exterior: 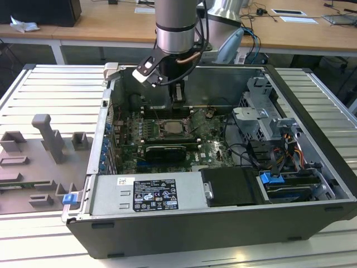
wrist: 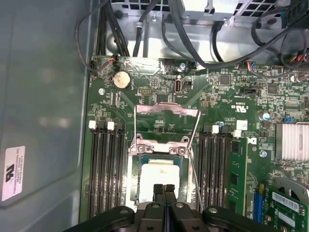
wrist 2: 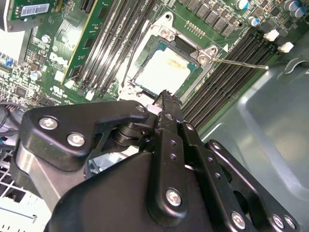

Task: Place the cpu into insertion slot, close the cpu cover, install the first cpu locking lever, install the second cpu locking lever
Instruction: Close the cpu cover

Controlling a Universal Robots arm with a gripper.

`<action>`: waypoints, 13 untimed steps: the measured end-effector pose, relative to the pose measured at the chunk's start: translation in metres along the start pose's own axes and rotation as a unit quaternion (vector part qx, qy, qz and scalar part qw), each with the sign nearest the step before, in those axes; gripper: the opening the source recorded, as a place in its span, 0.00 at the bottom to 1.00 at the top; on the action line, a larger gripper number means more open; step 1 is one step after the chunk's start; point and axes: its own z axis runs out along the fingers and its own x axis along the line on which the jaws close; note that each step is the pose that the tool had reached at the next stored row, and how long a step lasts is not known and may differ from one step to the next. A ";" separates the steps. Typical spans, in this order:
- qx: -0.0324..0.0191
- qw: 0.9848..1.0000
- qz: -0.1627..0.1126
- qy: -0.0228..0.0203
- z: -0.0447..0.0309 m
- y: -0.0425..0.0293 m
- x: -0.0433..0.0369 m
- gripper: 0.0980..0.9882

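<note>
The cpu (wrist: 158,175), a pale square chip, lies in the insertion slot (wrist: 136,169) on the green motherboard, and its pale top shows in the second wrist view too (wrist 2: 164,70). The cpu cover (wrist: 166,109), a thin metal frame, looks tilted up off the slot at its far side. One thin wire locking lever (wrist: 194,159) stands loose beside the slot, also in the second wrist view (wrist 2: 241,63). My gripper (wrist: 164,188) hovers just over the chip's near edge, fingers (wrist 2: 166,99) shut with nothing between them. In the exterior view the gripper (exterior: 177,103) hangs above the slot (exterior: 174,127).
Long black memory slots (wrist: 104,174) flank the socket on both sides. A black graphics card (exterior: 164,151) lies nearer the case front. Cables and a drive cage (exterior: 262,120) fill the exterior view's right. Steel case walls (exterior: 184,75) ring the board.
</note>
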 end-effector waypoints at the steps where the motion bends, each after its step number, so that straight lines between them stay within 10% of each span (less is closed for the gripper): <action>1: 0.000 1.000 0.000 0.000 -0.0009 0.0004 0.0000 0.01; 13: 0.000 1.000 0.000 0.000 -0.0146 0.0057 -0.0002 0.01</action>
